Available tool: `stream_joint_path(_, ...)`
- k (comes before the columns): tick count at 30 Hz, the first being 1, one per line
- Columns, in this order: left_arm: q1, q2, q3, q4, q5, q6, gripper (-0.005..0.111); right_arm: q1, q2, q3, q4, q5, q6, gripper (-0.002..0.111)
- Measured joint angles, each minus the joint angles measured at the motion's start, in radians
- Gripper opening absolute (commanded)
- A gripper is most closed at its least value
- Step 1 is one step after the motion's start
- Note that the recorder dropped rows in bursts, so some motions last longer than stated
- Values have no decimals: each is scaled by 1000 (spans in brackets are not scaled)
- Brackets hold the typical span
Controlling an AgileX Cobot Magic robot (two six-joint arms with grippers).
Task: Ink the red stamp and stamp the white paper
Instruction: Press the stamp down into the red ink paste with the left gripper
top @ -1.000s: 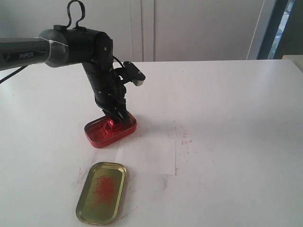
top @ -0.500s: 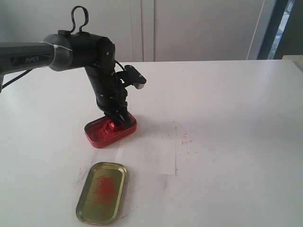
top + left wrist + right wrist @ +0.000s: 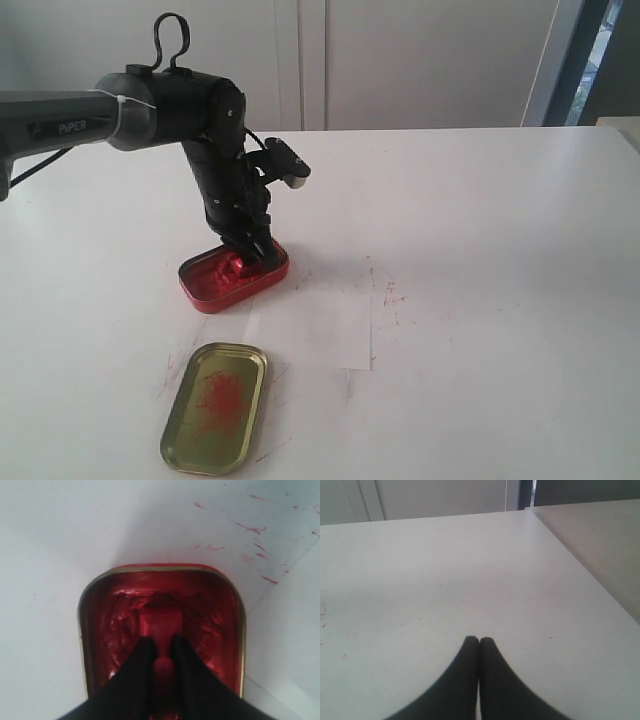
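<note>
Left gripper (image 3: 161, 649) clamped on the red stamp (image 3: 160, 622), base down in the ink tin (image 3: 84, 630) under the fingertips (image 3: 142, 655). Press flat, no tilt, then lift straight. The white paper (image 3: 318, 325) lies just beside the tin, near the hand. Right gripper (image 3: 479, 642) pinched together, empty

The left arm (image 3: 62, 126) seemingly reads "PiPER".

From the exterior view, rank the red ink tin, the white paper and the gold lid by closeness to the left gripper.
1. The red ink tin: the left gripper, shut on the red stamp, reaches down inside it.
2. The white paper: beside the tin, toward the camera and to the right.
3. The gold lid: farthest, nearest the camera, left of the paper.
</note>
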Motion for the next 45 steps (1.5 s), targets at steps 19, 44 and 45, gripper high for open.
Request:
stream_joint_path(19, 24, 8, -8, -51, 8, -33, 0, 0, 0, 0, 0, 0, 2, 0)
stream_joint_path(44, 42, -6, 12, -98, -29, -33, 0, 0, 0, 0, 0, 0, 2, 0)
stream_joint_path(45, 42, -8, 8, -96, -26, -33, 0, 0, 0, 0, 0, 0, 2, 0)
